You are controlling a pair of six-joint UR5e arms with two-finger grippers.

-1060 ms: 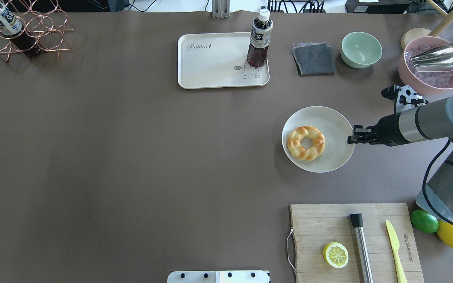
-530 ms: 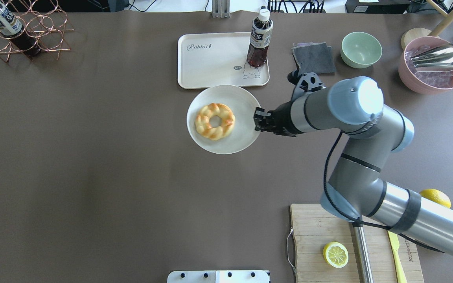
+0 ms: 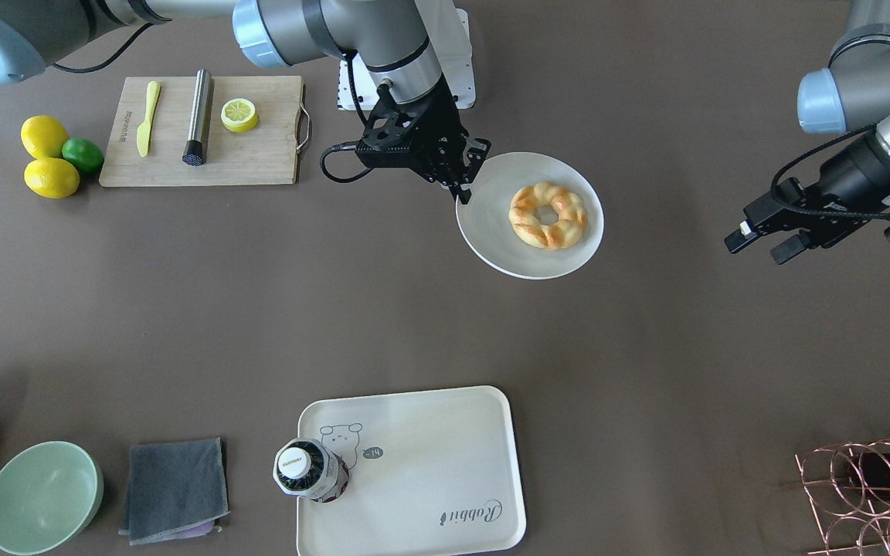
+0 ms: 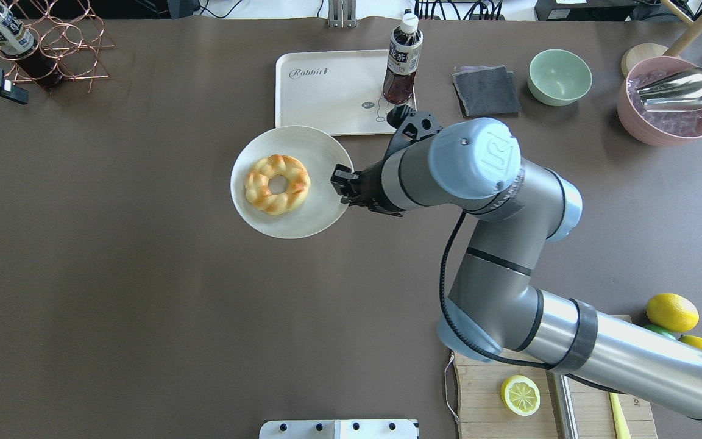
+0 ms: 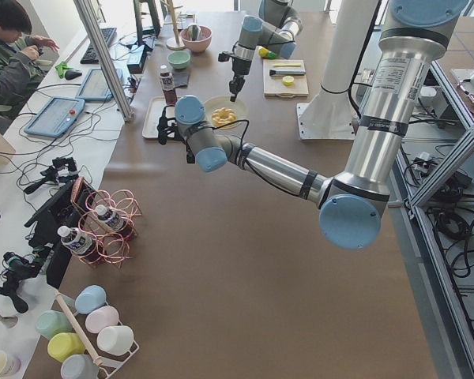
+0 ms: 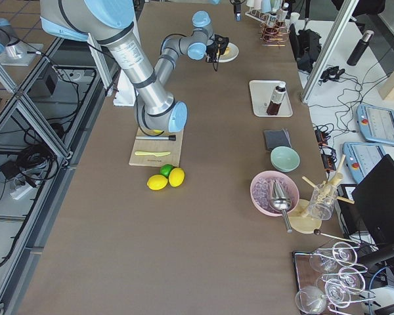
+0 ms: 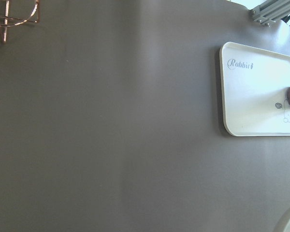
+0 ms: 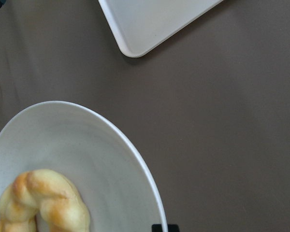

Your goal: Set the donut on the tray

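Observation:
The donut, a golden twisted ring, lies on a round white plate. My right gripper is shut on the plate's right rim and holds it raised above the table, just in front of the cream tray. The front-facing view also shows the donut, the plate, the right gripper and the tray. The right wrist view has the donut on the plate and a tray corner. My left gripper is open and empty, far off to the left.
A tea bottle stands on the tray's right corner beside the bear drawing. A copper bottle rack is at the far left. A grey cloth, a green bowl and a pink bowl are at the far right. A cutting board holds a lemon half.
My right arm has carried the plate with the donut leftward, from the table's right side to just before the tray. My left gripper has come into view at the far left.

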